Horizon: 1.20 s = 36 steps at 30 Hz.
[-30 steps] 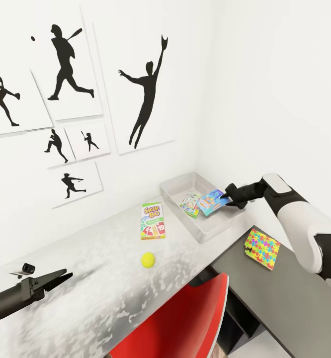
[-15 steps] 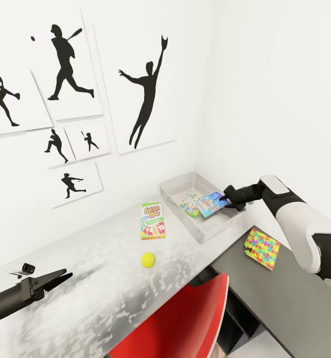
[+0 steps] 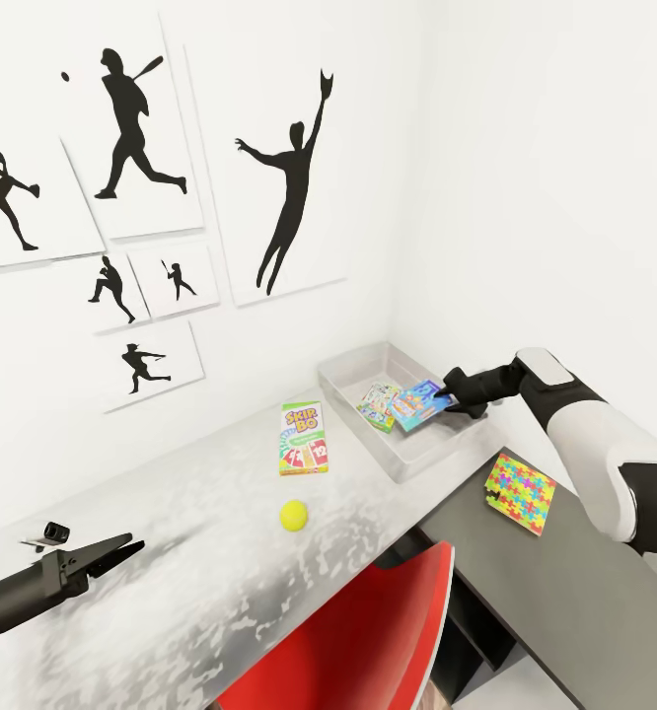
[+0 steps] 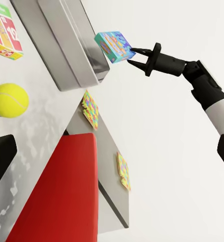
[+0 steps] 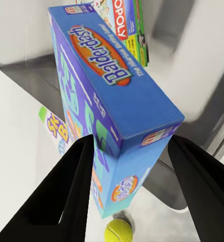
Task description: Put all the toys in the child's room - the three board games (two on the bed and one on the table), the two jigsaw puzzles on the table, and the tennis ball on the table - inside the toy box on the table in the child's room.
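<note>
Toy box (image 3: 353, 373) sits at the back corner of the pale grey table (image 3: 171, 552), against the white wall. One board game (image 3: 377, 405) with a green edge lies flat inside it. Wall behind carries black baseball-silhouette posters (image 3: 279, 168).

On the pale top: Skip-Bo box (image 3: 302, 437) lies flat just beside the toy box, tennis ball (image 3: 293, 515) nearer the robot, apart from both. Lower dark grey top (image 3: 565, 602) joins at the right; a jigsaw (image 3: 521, 493) lies flat on it near the toy box. Left wrist view shows a second jigsaw (image 4: 123, 171) further along the same dark top. Red chair (image 3: 368, 631) is tucked in at the joint of the two tops.

Right arm reaches in from the right, forearm roughly level, wrist pointed at the toy box. Right gripper (image 3: 454, 399) is clamped on the blue game (image 3: 420, 403) by its near end; right wrist view shows both fingers (image 5: 71, 191) pressed on opposite faces. Blue game is tilted, held above the toy box interior, overlapping the green-edged game as seen from the head; can't tell if it touches the tray floor.

Left gripper (image 3: 121, 548) hovers low over the near-left table, pointing toward the ball, holding nothing, fingers wide open.
</note>
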Available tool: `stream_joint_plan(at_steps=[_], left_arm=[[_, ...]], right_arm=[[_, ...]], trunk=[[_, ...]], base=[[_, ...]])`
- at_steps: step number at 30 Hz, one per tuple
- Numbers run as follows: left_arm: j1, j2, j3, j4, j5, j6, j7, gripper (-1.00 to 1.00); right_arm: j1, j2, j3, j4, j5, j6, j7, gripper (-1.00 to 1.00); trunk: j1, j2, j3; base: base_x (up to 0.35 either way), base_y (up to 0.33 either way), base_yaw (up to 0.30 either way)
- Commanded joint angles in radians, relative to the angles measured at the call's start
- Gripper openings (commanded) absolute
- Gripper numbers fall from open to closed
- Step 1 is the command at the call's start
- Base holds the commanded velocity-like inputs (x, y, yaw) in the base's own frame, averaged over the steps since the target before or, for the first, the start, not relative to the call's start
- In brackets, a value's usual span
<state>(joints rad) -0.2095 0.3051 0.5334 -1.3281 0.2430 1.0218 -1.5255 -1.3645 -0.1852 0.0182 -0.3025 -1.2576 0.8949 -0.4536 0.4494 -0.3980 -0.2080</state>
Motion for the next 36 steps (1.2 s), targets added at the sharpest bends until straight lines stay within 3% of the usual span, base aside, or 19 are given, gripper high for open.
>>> stream_joint_plan(at_steps=[1,26,27,36], left_arm=[[-0.001,0.000,0.000,0.000,-0.001,0.011,-0.004,1.00],[-0.001,0.002,0.000,0.000,-0.001,0.011,-0.005,1.00],[-0.001,0.002,0.000,0.000,-0.001,0.011,-0.005,1.00],[-0.001,0.002,0.000,0.000,-0.001,0.011,-0.005,1.00]], right_arm=[[-0.001,0.000,0.002,-0.001,-0.011,0.001,-0.010,-1.00],[-0.001,0.002,0.003,-0.001,-0.011,0.001,-0.010,-1.00],[-0.001,0.003,0.003,-0.001,-0.011,0.001,-0.010,1.00],[-0.001,0.004,0.003,-0.001,-0.011,0.001,-0.010,1.00]], trunk=[[0.001,-0.002,-0.002],[0.001,-0.002,-0.002],[0.001,-0.002,-0.002],[0.001,-0.002,-0.002]], base=[[0.000,0.000,0.000],[0.000,0.000,0.000],[0.000,0.000,0.000],[0.000,0.000,0.000]])
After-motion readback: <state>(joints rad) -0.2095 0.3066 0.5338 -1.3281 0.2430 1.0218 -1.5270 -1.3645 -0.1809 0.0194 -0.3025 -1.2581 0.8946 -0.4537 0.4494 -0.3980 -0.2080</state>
